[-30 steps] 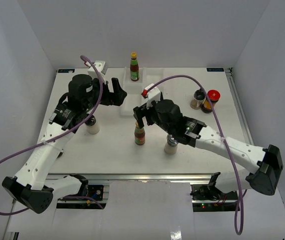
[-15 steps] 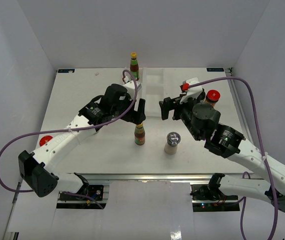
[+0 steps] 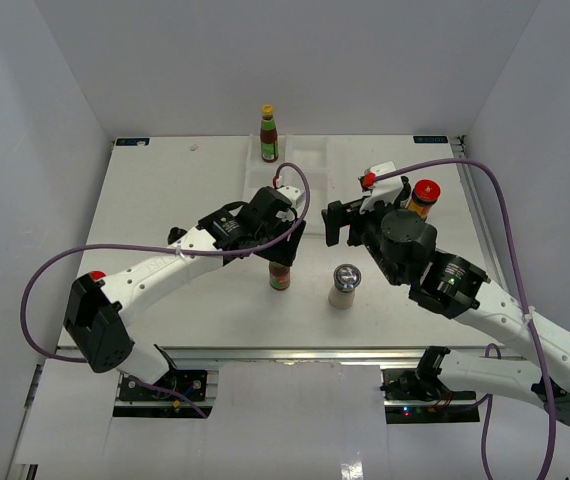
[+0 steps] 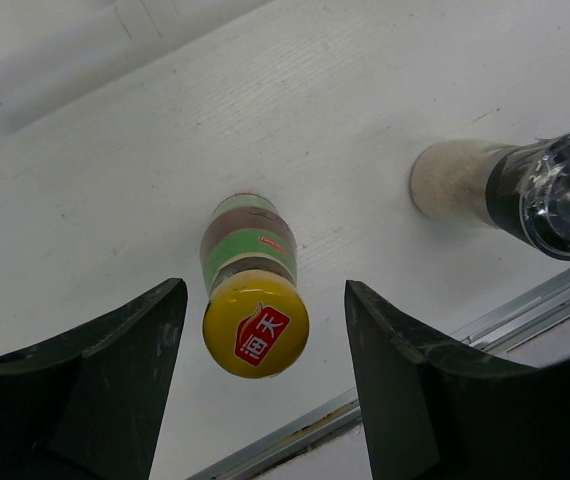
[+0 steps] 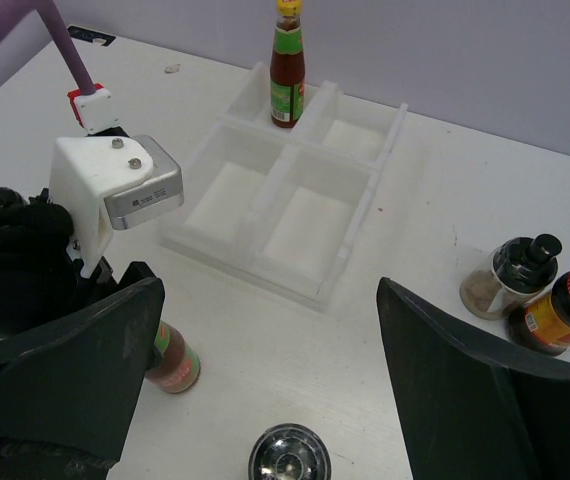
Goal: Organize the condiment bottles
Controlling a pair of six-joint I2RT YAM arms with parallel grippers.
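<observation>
A slim red sauce bottle [image 3: 280, 277] with a yellow cap [image 4: 255, 325] stands mid-table. My left gripper [image 3: 286, 248] hovers over it, open; in the left wrist view [image 4: 260, 385] the cap sits between the fingers [image 4: 115, 380], untouched. A second sauce bottle [image 3: 268, 133] stands in the white tray's far-left compartment [image 5: 287, 70]. A grey-lidded pale shaker [image 3: 344, 286] stands just right of the first bottle [image 4: 525, 190]. My right gripper [image 3: 340, 222] is open and empty above the table [image 5: 270, 385]. A red-lidded amber jar [image 3: 424, 197] and a black-capped shaker [image 5: 510, 275] stand at the right.
The white divided tray [image 3: 310, 155] lies at the back centre; its other compartments [image 5: 305, 225] hold nothing. White walls enclose the table on three sides. A metal rail [image 4: 525, 310] runs along the near edge. The left arm's wrist camera housing [image 5: 115, 190] is close to my right gripper's left finger.
</observation>
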